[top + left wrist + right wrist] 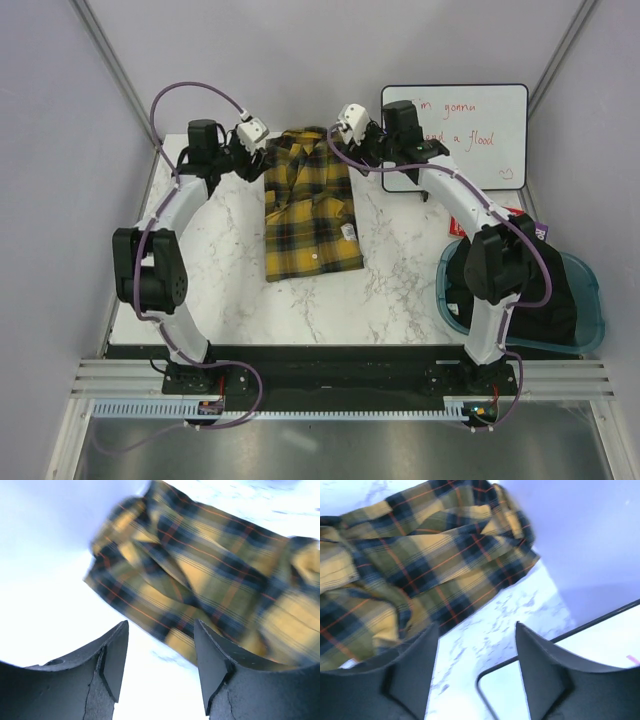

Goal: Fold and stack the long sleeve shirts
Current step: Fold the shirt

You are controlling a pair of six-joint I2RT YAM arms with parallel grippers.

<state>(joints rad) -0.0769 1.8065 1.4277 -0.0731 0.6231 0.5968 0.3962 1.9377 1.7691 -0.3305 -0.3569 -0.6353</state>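
Plaid shirt [310, 205] lies folded on the marble table [400, 290], upper centre of the overhead view. Left claw [160, 630] hangs by its top left corner, right claw [477, 630] by its top right; both gape apart, gripping nothing. A whiteboard [455, 135] sits at upper right.

The left arm [185, 205] and right arm [455, 195] look alike, with glossy white link shells between bulky black joint housings. Purple cables [195, 88] loop along each, down to a black base plate [330, 368]. White blocks [251, 131] cap the wrists. The left fingers [112, 662] and right fingers [542, 667] are matte black wedges with visible seams.
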